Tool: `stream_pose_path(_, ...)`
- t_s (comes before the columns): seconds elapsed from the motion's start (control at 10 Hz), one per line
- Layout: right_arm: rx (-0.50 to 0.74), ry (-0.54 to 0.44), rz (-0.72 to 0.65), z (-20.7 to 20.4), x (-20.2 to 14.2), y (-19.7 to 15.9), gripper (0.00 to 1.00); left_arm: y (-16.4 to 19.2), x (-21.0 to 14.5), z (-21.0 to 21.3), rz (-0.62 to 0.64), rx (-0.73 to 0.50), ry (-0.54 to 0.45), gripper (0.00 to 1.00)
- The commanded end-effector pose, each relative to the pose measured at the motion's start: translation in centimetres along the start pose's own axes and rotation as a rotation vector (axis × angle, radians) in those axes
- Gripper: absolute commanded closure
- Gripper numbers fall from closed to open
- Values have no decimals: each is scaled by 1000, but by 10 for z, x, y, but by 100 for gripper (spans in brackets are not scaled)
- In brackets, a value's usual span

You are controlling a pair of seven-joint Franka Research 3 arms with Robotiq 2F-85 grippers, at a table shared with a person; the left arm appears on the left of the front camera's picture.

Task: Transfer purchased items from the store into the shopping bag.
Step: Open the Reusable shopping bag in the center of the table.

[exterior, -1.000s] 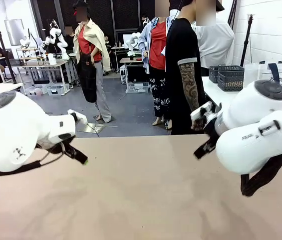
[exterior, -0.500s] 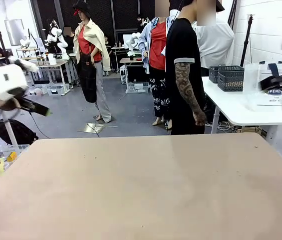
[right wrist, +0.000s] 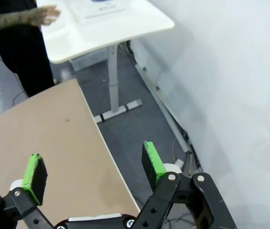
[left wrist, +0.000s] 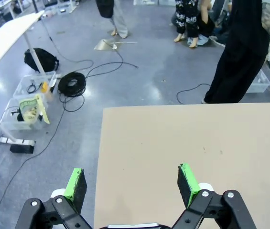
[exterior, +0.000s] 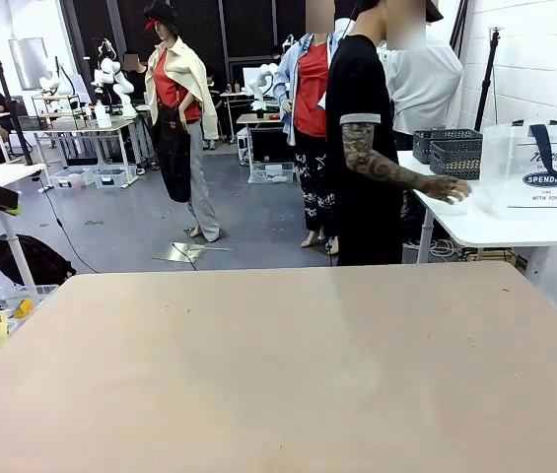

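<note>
Work is seemingly not yet starting. Front view: the shopping bag [exterior: 539,168] and grey mesh baskets [exterior: 452,153] are standing on the white side table [exterior: 485,225], well apart from the tan table [exterior: 278,374], a person's hand [exterior: 448,187] reaching beside them. Left wrist view: the left hand [left wrist: 132,179] is hanging open, straddling the tan table's edge. Right wrist view: the right hand [right wrist: 94,167] is gaping empty over the opposite edge. Every transfer appears left to do.
</note>
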State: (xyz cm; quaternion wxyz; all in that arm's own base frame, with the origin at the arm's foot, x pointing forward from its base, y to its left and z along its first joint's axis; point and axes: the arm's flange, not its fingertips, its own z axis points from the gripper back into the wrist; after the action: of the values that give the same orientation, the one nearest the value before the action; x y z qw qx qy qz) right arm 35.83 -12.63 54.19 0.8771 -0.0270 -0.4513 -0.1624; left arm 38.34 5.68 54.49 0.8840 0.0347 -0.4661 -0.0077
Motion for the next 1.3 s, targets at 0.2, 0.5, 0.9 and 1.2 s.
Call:
stream_pose_path(0.2,-12,-22,10,10,4,-1,0,1,1,3,-13,13,4,0)
stream_pose_path(0.5,-12,-22,10,10,4,-1,0,1,1,3,-13,13,4,0)
stream_pose_path(0.9,-12,-22,10,10,4,-1,0,1,1,3,-13,13,4,0)
stream_pose_path(1.2,-12,-22,10,10,4,-1,0,1,1,3,-13,13,4,0)
